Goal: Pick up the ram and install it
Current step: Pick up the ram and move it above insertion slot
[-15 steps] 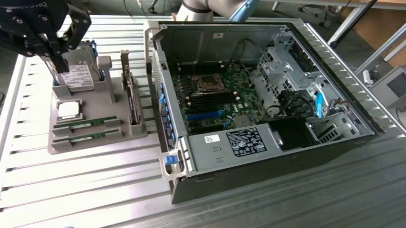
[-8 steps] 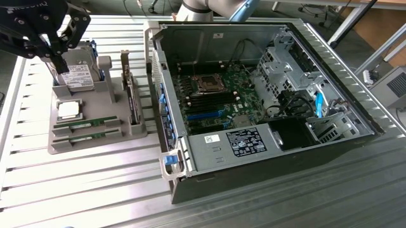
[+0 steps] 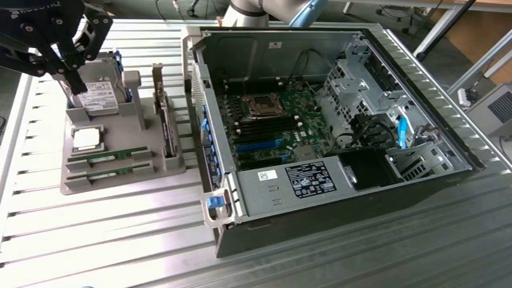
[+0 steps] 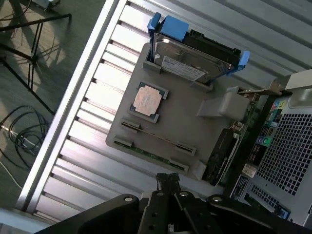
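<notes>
Closed empty tool, near grey tray holding two ram sticks, drive label unreadable.

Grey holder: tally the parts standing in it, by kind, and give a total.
ram sticks: 2
processor: 1
hard drive: 1
expansion card: 1
Total: 5

claw: all black, linked bars with silver pivot screws. arm: pale grey tube, blue joint cap.
</notes>
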